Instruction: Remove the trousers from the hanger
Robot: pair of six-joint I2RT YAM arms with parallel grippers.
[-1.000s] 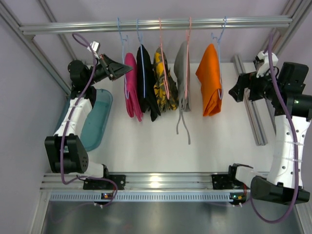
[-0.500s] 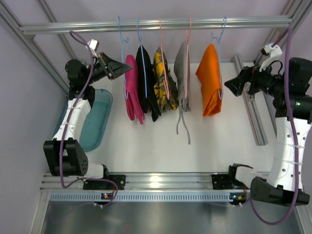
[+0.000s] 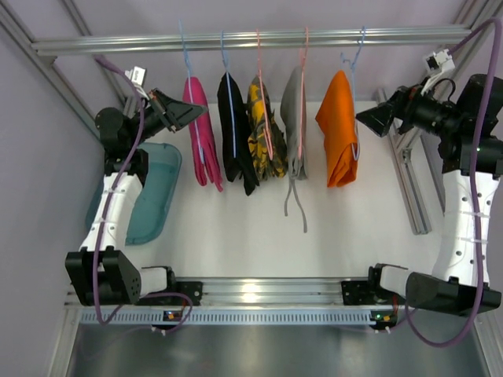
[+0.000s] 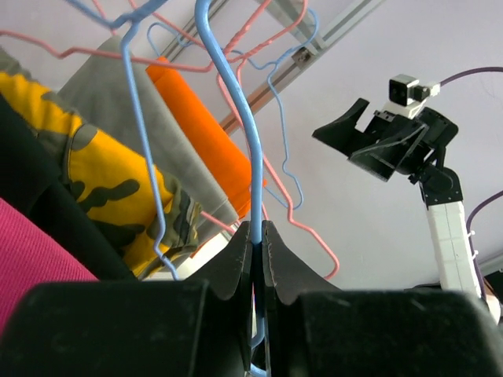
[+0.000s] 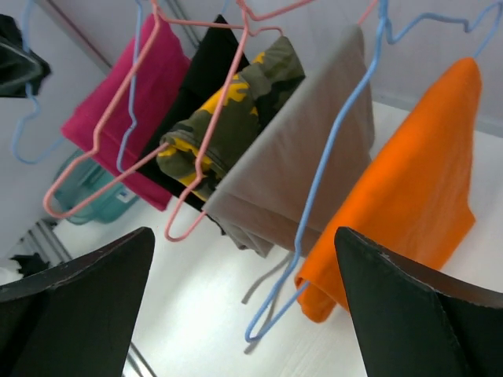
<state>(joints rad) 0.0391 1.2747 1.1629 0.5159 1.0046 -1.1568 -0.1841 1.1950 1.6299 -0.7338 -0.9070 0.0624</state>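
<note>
Pink trousers [image 3: 198,129] slid left, left hand [image 4: 258,229] clamped on blue hanger [image 4: 254,181]

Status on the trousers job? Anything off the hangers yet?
Done: nothing; the pink trousers and black trousers both hang on the rail. In hand: the left gripper is shut on the blue hanger wire, apparently the pink pair's. The right gripper is open near the orange garment, holding nothing. Left: pull both pairs off.

Five garments [image 3: 198,129], five hangers [image 4: 250,157], one tub [image 3: 156,200]
</note>
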